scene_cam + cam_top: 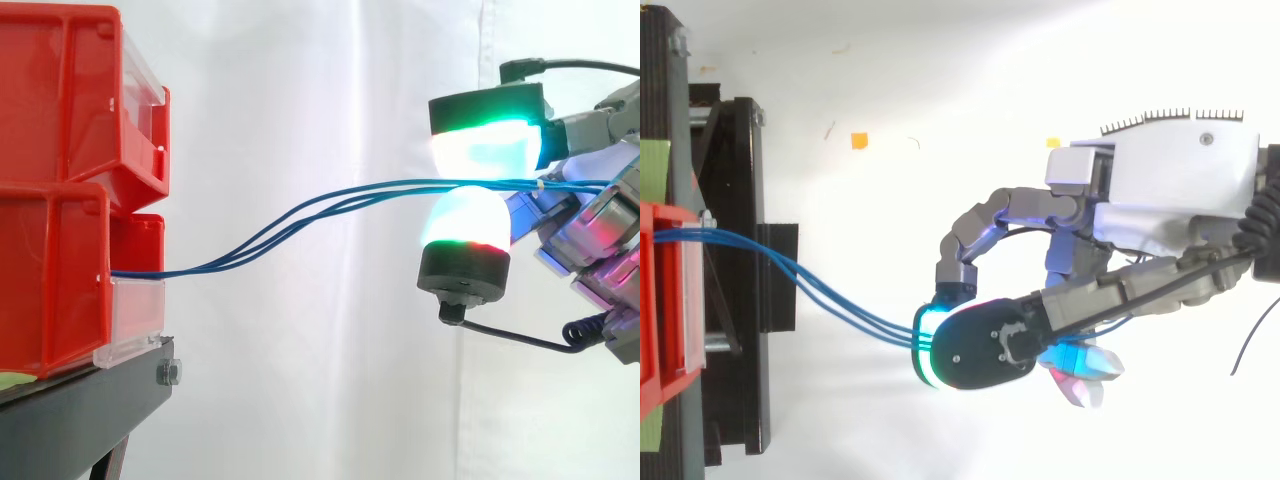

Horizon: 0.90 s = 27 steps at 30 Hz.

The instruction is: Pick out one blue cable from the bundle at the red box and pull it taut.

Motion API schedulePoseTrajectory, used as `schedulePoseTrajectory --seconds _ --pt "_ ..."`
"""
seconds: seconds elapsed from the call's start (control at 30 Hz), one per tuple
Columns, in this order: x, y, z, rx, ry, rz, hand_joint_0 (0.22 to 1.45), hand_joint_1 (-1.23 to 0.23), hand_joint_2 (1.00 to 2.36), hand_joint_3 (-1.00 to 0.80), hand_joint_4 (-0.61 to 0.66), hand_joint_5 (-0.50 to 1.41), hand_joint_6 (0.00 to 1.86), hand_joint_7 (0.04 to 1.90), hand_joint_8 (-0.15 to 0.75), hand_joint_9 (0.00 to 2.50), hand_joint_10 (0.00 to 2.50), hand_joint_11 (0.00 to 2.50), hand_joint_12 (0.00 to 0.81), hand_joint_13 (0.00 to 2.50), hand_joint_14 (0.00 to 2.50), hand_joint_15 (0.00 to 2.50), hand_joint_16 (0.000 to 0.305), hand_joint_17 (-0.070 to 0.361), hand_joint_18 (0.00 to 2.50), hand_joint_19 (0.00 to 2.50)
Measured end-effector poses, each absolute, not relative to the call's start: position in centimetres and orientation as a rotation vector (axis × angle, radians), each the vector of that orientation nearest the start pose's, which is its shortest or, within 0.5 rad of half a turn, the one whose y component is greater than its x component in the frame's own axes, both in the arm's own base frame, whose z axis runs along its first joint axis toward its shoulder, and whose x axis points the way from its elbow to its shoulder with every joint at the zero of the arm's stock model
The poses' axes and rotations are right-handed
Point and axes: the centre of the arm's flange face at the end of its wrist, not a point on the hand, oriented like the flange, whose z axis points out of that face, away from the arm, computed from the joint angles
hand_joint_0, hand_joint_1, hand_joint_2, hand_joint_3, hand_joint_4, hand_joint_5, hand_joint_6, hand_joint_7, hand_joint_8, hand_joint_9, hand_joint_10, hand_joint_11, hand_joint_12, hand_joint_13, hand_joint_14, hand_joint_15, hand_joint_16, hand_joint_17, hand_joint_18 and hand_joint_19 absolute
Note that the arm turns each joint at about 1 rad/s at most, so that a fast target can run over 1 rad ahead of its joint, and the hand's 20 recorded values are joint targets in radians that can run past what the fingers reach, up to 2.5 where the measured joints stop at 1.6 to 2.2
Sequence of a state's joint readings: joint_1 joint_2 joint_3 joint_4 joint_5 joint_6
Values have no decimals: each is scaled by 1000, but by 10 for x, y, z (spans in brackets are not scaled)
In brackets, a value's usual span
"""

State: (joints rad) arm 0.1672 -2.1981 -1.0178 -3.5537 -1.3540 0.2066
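Hand (1170,180) pinches the blue cables (300,213) between two pads (478,152), well clear of the red box (50,290) so I've got room to pull; looks like several strands rather than one, hard to tell; they sag, so not taut yet.

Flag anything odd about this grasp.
The hand pinches several blue cables together between its pads, not a single one; they sag in a curve toward the lower red bin rather than running taut.
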Motion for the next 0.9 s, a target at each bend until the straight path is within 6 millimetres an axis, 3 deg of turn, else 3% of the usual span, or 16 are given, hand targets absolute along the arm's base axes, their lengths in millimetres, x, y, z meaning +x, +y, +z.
schedulePoseTrajectory --seconds 0.13,0.4,0.63,0.9 --pt "697 -39 344 1675 1409 960 714 -734 1021 -224 -117 -188 934 870 255 1494 21 1633 390 1360 31 976 58 131 1015 989" --pt "697 -39 344 1675 1409 964 831 -814 1001 -481 -331 -178 936 957 241 1553 21 1665 367 1373 31 1002 53 120 983 1008" --pt "697 -39 344 1676 1411 962 819 -856 1000 -500 -249 -169 932 895 250 1582 22 1662 364 1397 32 1000 53 118 1009 970" --pt "696 -39 343 1679 1417 958 751 -858 1000 -500 -193 -136 918 967 253 1646 25 1666 367 1417 34 994 52 117 1035 951"
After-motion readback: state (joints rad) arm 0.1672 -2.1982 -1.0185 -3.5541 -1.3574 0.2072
